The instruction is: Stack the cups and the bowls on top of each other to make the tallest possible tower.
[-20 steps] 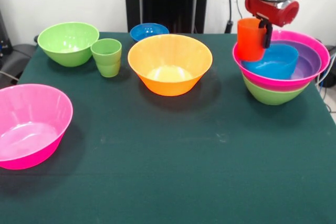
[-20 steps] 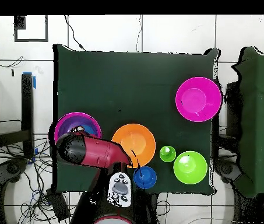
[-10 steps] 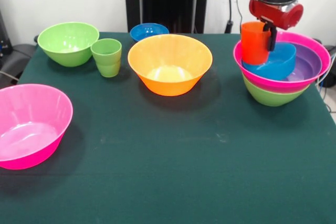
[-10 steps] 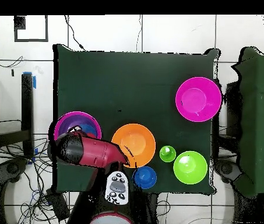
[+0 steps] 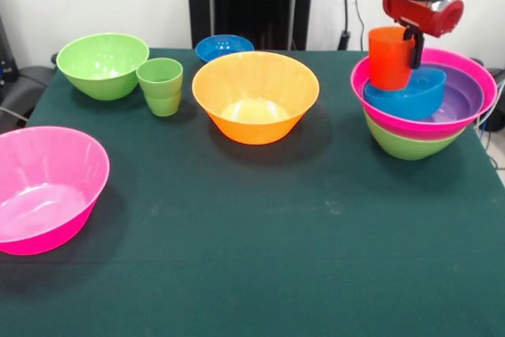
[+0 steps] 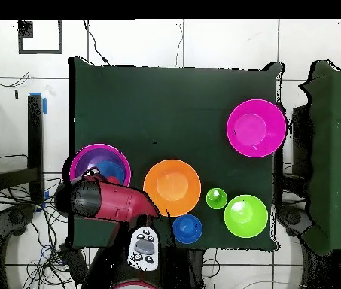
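My gripper (image 5: pixel 405 46) is shut on the rim of the orange-red cup (image 5: pixel 390 58) and holds it upright at the left edge of the tower (image 5: pixel 426 121). The tower is a green bowl at the base, then a pink bowl with a wide rim, a purple bowl (image 5: pixel 467 94) and a tilted blue bowl (image 5: pixel 409 95). The cup's base is level with the blue bowl's rim; I cannot tell if they touch. In the overhead view my arm (image 6: pixel 101 202) hides the cup and covers part of the tower (image 6: pixel 98 162). The light green cup (image 5: pixel 160 85) stands between the green bowl at the left and the orange bowl.
A big orange bowl (image 5: pixel 255 96) sits mid-table, with a small blue bowl (image 5: pixel 224 46) behind it. A green bowl (image 5: pixel 102 64) stands at the far left and a big pink bowl (image 5: pixel 46 187) at the near left edge.
My gripper has carried the orange-red cup a little to the right in the front view. The blue bowl in the tower still tilts.
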{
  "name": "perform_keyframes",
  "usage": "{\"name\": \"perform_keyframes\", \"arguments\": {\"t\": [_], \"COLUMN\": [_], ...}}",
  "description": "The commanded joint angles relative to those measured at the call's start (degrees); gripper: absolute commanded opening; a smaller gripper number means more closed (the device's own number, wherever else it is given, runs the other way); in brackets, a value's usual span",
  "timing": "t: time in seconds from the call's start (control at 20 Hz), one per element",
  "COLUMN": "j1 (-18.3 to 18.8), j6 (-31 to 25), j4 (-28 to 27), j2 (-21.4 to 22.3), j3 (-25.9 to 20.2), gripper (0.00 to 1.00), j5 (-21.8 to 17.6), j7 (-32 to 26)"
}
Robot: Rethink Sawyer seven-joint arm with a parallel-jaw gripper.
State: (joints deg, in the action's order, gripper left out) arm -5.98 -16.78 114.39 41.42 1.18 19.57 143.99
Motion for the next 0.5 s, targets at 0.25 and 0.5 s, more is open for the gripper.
{"name": "perform_keyframes", "arguments": {"t": [0.25, 0.5], "j1": [-2.3, -2.2], "j6": [-10.1, -7.9], "j4": [3.0, 2.6], "j2": [4.5, 2.9], "j3": [-0.6, -1.4], "gripper": [0.00, 0.00], "j5": [1.8, 2.6], "j7": [9.5, 9.2]}}
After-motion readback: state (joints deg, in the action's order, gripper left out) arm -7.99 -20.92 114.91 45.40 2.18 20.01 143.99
